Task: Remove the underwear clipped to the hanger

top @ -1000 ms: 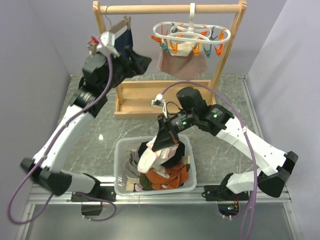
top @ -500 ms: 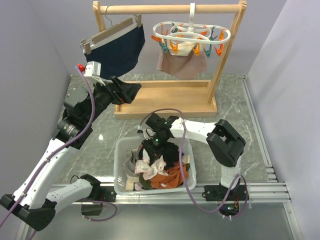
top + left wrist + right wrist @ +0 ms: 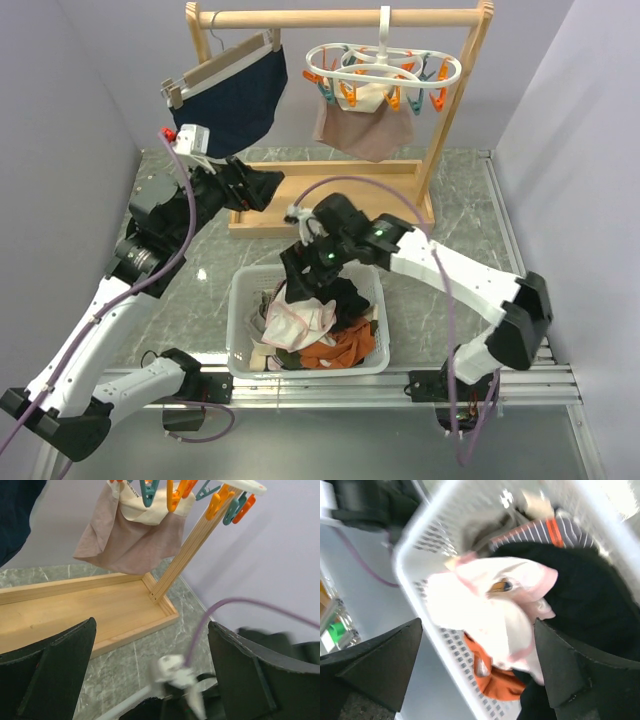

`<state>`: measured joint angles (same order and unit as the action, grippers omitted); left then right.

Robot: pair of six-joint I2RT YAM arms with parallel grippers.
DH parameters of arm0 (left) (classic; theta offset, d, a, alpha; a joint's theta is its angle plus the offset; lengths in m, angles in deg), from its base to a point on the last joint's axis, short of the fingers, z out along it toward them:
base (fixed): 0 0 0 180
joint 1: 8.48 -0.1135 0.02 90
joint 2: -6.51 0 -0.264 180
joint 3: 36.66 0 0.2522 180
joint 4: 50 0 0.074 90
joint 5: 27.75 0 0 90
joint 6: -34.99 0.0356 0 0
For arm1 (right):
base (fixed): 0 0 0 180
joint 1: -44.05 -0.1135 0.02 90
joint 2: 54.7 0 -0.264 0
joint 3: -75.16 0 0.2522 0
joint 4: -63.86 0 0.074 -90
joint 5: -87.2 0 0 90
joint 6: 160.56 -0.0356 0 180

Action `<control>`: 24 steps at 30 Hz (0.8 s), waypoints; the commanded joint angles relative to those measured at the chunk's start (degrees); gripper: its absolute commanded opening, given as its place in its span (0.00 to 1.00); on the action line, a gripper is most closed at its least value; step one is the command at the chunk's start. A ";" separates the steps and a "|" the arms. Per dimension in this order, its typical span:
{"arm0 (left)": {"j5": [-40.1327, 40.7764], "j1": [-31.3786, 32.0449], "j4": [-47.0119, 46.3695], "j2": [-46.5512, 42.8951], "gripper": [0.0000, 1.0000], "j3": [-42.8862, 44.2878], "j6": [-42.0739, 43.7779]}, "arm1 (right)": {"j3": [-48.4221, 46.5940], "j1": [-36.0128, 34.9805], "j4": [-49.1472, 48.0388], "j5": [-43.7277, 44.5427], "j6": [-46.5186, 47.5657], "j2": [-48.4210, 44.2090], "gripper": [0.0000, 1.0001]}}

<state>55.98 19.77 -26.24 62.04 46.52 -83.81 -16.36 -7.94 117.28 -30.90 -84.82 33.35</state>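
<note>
- A white basket (image 3: 236,338) stands on the desk (image 3: 470,205) at the lower centre of the top view, between the two arm bases.
- On top of the pile in it lies a whitish garment with pink edging (image 3: 300,322), crumpled, towards the basket's left side.
- A black garment (image 3: 346,300) lies just beside it, towards the right and back of the basket.
- Orange clothes (image 3: 336,350) fill the near part, and the right wrist view shows a striped cloth (image 3: 540,532) further in.
- A shallow wooden tray (image 3: 300,188) forms the foot of the wooden rack (image 3: 330,18) behind the basket.
- The ring hanger (image 3: 385,65) hangs by its hook from the rack's rail, upper centre-right of the frame.
- A pink-beige garment (image 3: 365,130) hangs from its orange and teal pegs (image 3: 395,97).
- A navy garment (image 3: 240,100) hangs at the rail's left end.
- The right hand (image 3: 303,272) hovers over the basket's back left part. Its fingers are spread wide with nothing between them, and the whitish garment (image 3: 490,600) lies just under the gap.
- The left hand (image 3: 258,186) hangs over the tray's left end, fingers apart and holding nothing.
- In its wrist view the pink-beige garment (image 3: 125,535) is at the top of the frame, well apart from that hand.
</note>
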 commanded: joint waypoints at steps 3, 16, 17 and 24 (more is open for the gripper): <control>-2.35 0.31 -3.49 1.69 0.99 0.71 2.25 | -2.05 4.60 2.63 0.95 -0.67 -9.36 1.00; -3.49 0.31 -3.23 6.26 1.00 -1.93 3.40 | 18.15 30.26 -39.41 27.63 -9.37 -21.34 1.00; -3.49 0.31 -3.32 6.69 0.99 -1.93 3.22 | 22.26 31.67 -44.44 27.92 -11.03 -21.25 1.00; -3.23 0.31 -2.35 8.72 0.99 -0.26 2.52 | 27.93 42.66 -72.61 19.76 -18.43 -8.99 1.00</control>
<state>53.82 19.86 -27.79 70.41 44.49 -81.65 13.45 32.03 63.21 -8.34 -98.37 19.08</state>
